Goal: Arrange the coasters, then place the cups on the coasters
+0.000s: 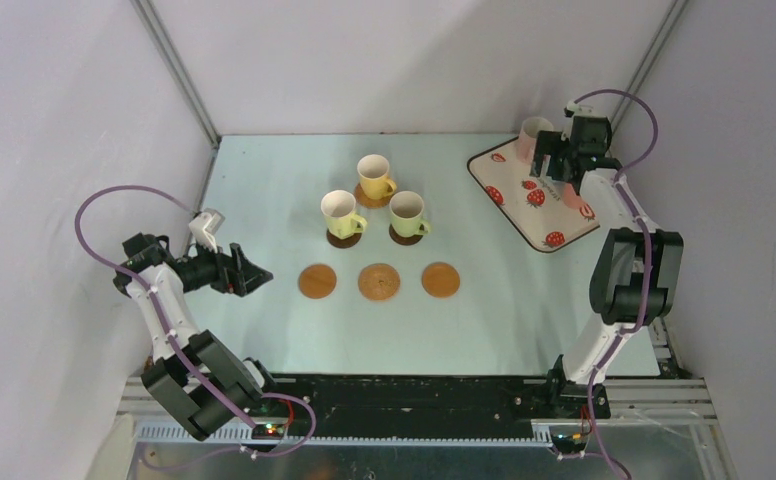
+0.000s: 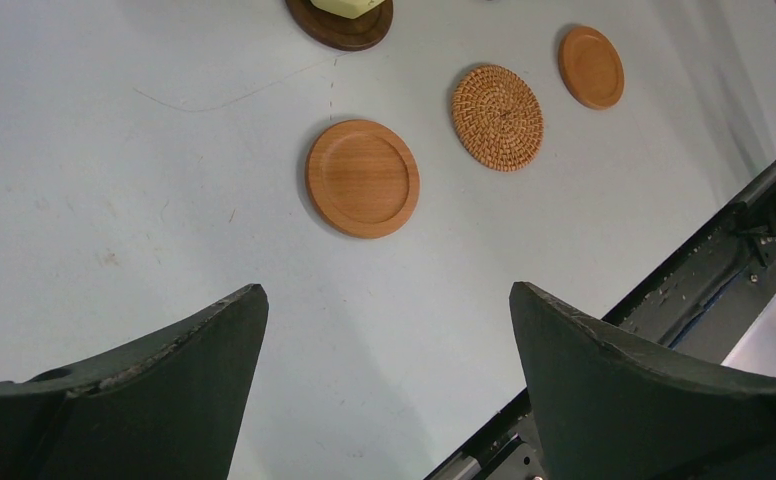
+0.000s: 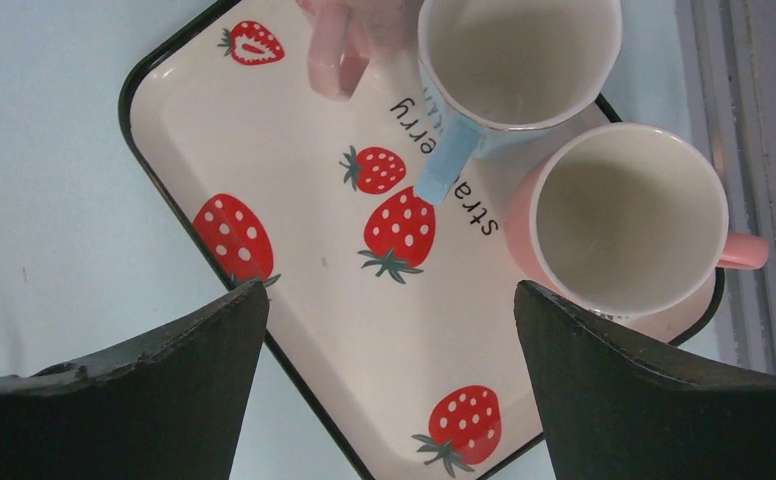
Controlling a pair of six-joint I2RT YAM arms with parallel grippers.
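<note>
Task judged part complete. Three mugs stand in a triangle at mid-worktop (image 1: 484,330): the yellow mug (image 1: 375,176) at the far point, with a pale green mug (image 1: 342,212) and a second pale green mug (image 1: 406,211) nearer. Each is seated on its own coaster; the dark brown coaster (image 2: 341,22) under the first green mug shows at the top edge of the left wrist view. Nearer the arms, three coasters lie bare in an evenly spaced row: a wooden coaster (image 2: 362,178), a woven coaster (image 2: 497,117) and a second wooden coaster (image 2: 591,66), evidently laid out to receive the other mugs. Those stand on the strawberry tray (image 3: 294,150) at the far right of the worktop: a light blue mug (image 3: 519,60), a pink mug (image 3: 629,215) close beside it, and a second pink mug (image 3: 339,45) largely cut off by the frame. The right end effector (image 3: 389,292) hangs above the tray, jaws spread wide and nothing between them, and is judged to be lining up the next pick. The left end effector (image 2: 389,300) is likewise released and empty, held over bare worktop left of the coaster row, apparently parked clear of the delivery path.
</note>
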